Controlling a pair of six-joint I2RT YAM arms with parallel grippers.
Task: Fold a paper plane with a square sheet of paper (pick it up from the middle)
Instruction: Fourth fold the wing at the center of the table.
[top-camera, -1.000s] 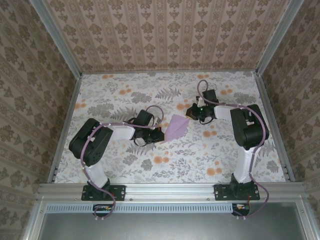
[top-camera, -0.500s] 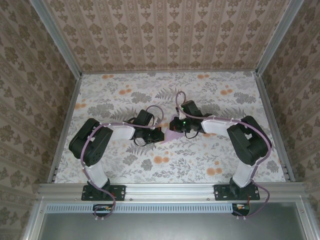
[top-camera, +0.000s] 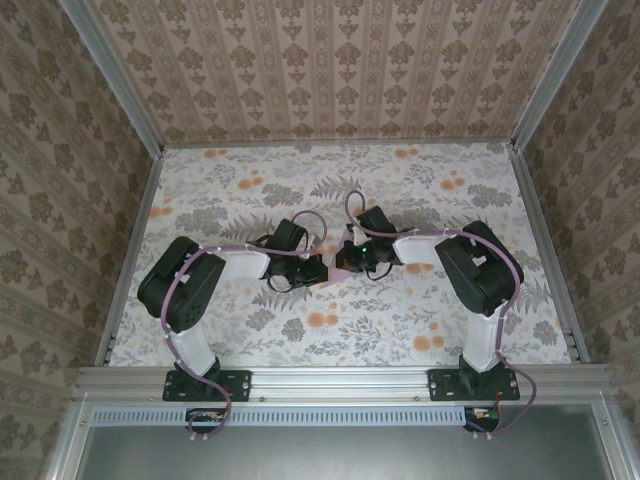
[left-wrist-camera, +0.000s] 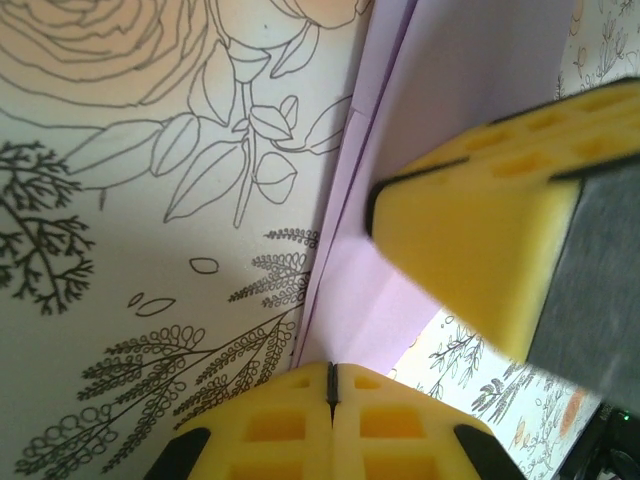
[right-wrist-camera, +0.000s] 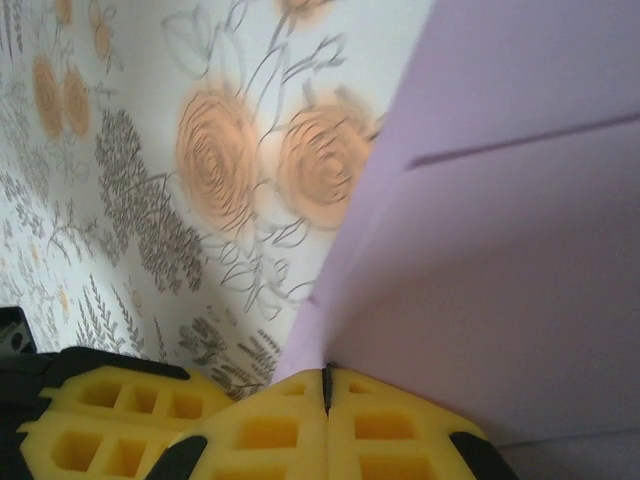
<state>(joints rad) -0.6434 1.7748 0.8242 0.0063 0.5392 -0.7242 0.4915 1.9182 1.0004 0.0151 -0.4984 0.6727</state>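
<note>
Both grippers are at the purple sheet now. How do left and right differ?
The left gripper reaches the sheet of paper from the left; the right gripper comes from the right. The left fingers meet a narrow end of the sheet; the right fingers meet a broad span of it. Shared: both have fingers pressed shut, the left apparently pinching the sheet's edge, the right sliding over the sheet to press the fold.

walls (top-camera: 330, 70): beige damask wallpaper | table (top-camera: 420, 300): floral cloth, orange blooms, grey leaves | frame (top-camera: 340, 379): aluminium rails
</note>
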